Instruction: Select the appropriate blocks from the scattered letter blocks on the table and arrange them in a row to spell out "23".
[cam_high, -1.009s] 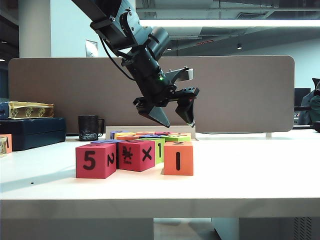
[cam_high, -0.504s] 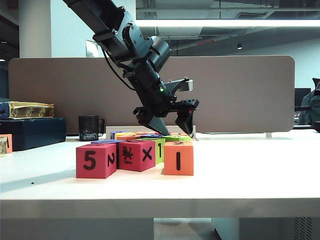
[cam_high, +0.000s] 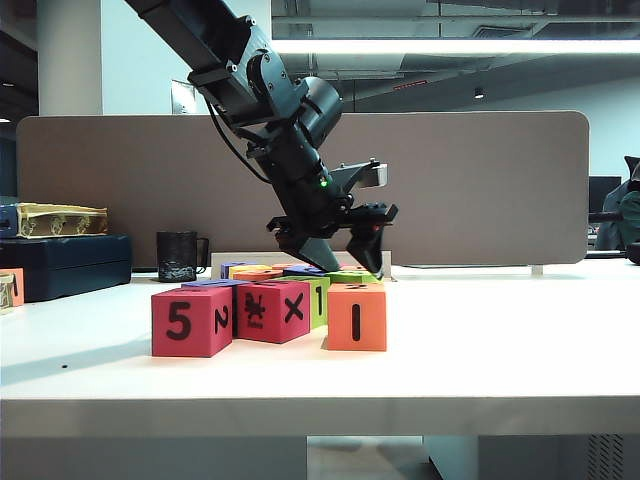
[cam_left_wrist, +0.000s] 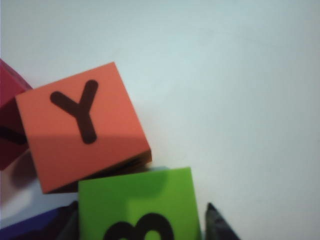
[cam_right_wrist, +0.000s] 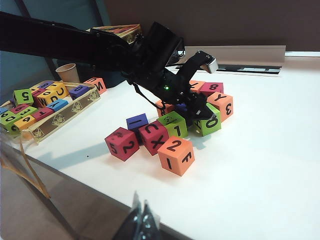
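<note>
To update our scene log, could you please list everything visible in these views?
loose letter blocks: about ten; red, pink, orange, lime green, purple; clustered mid-table
tray: one, tan, full of mixed-colour blocks; left part of the table
paper cup: one, brown; behind the tray
mug: one, black; back left
case: one, dark blue, with a yellowish box on top; far left
table: one, white
partition: one, beige; behind the table
left gripper: black, open, straddling a lime green block in the cluster
right gripper: dark, shut, over the table's near edge, away from the blocks
</note>
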